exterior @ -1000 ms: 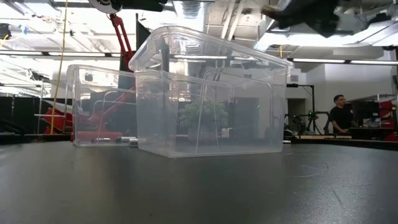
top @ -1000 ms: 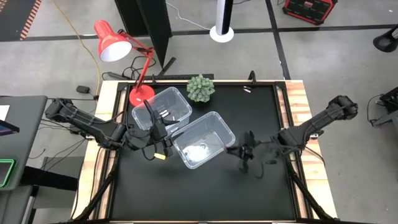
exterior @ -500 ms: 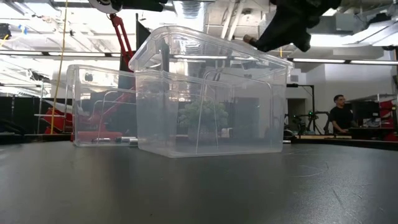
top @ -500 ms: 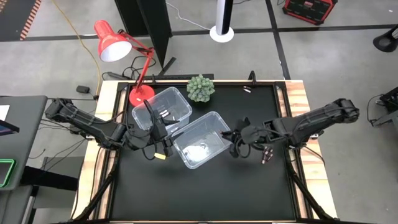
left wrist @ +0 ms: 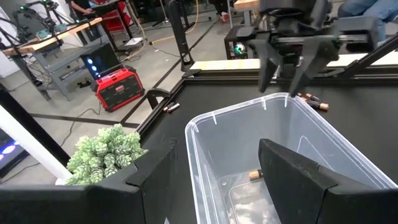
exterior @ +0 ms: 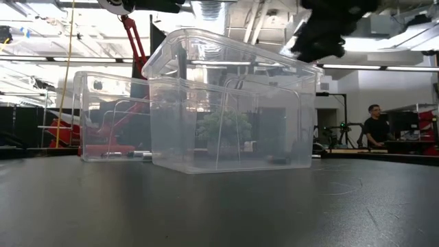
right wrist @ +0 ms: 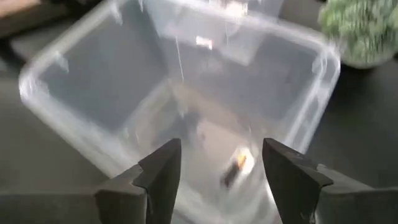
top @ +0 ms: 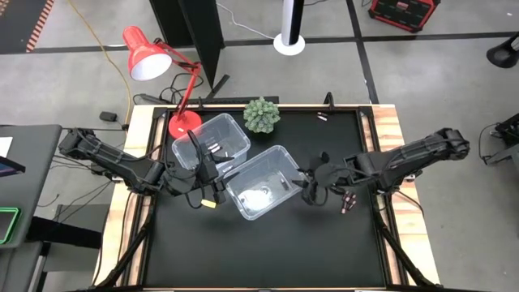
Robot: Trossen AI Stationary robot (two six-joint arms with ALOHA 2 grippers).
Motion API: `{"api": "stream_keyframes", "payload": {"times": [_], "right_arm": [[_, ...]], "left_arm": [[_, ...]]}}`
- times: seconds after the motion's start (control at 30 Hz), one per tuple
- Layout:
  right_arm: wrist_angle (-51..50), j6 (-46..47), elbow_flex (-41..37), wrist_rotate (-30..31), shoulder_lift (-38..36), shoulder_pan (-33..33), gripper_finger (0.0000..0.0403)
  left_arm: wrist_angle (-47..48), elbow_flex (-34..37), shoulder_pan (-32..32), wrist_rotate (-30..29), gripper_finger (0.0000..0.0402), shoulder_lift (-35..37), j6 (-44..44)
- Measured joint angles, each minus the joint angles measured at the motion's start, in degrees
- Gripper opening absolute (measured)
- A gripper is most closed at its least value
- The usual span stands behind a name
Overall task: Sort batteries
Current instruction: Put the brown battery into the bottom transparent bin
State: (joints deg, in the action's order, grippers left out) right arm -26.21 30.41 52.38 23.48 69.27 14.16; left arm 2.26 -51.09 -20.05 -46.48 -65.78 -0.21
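- Right gripper (top: pixel 308 188) hangs above the 3 o'clock rim of the near bin (top: pixel 261 191). Jaws stand well apart with nothing between them; the left wrist view shows both dark fingers (left wrist: pixel 268 65) spread over the rim, touching nothing.
- Left gripper (top: pixel 212 180) waits at the 9 o'clock side of the near bin, between the two bins. Jaws wide apart, holding nothing.
- Near bin: clear, thin-walled plastic, rectangular with rounded corners and a rolled lip, set askew on the worktop (top: pixel 324 251). One battery (right wrist: pixel 235 168) lies on its floor below the right gripper: a small dark cylinder with a copper-coloured end. It also shows in the left wrist view (left wrist: pixel 254 175) and as a dark speck in the low view (exterior: pixel 277 160).
- Far bin (top: pixel 212 141): same clear plastic, at 11 o'clock from the near bin, their corners just beside each other. Several pale cylinders (top: pixel 216 148) lie inside; type cannot be told.
- Loose batteries (top: pixel 349 199) lie on the worktop at 3 o'clock from the near bin, under the right arm; dark with copper ends in the left wrist view (left wrist: pixel 310 99).
- Worktop: matte black sheet, wooden edge strips.
- Plant (top: pixel 262 114): small, bushy, green, at 12 o'clock on the worktop.
- Lamp (top: pixel 147 54): red, glossy shade, jointed arm, at 11 o'clock off the corner.
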Motion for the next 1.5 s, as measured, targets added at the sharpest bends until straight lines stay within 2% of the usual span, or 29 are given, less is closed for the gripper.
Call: {"api": "stream_keyframes", "payload": {"times": [0.1,0.23,0.33,0.47,0.6,0.73,0.93,1.13,1.5], "right_arm": [[-7.2,3.0,0.0,2.5,-1.8,4.1,0.0234],[-13.8,7.1,0.0,10.1,-5.2,11.3,0.0224],[-19.8,13.0,0.0,12.2,-8.0,16.4,0.0220],[-33.8,31.0,-0.1,11.4,-9.3,22.0,0.0218],[-43.9,51.9,-2.0,6.6,-7.1,26.4,0.0218],[-41.6,64.1,-5.4,0.9,-4.7,29.3,0.0218],[-36.2,76.7,-8.9,-4.6,0.2,31.3,0.0218],[-34.7,83.2,-9.0,-6.7,5.4,32.0,0.0218],[-33.0,89.6,-9.0,-9.1,15.7,31.8,0.0215]], "left_arm": [[0.0,0.0,0.0,0.0,0.0219,0.0,0.0],[0.0,0.0,0.2,0.0,0.0219,0.0,0.1],[0.0,0.0,0.2,0.0,0.0219,0.0,0.2],[0.0,0.0,0.2,0.0,0.0219,0.0,0.2],[0.0,0.0,0.2,0.0,0.0219,0.0,0.1],[0.0,0.0,0.2,0.0,0.0219,0.0,0.0],[0.0,0.0,0.2,0.0,0.0219,0.0,0.0],[0.0,0.0,0.2,0.0,0.0219,0.0,0.0],[0.0,0.0,0.2,0.0,0.0219,0.0,-0.4]]}}
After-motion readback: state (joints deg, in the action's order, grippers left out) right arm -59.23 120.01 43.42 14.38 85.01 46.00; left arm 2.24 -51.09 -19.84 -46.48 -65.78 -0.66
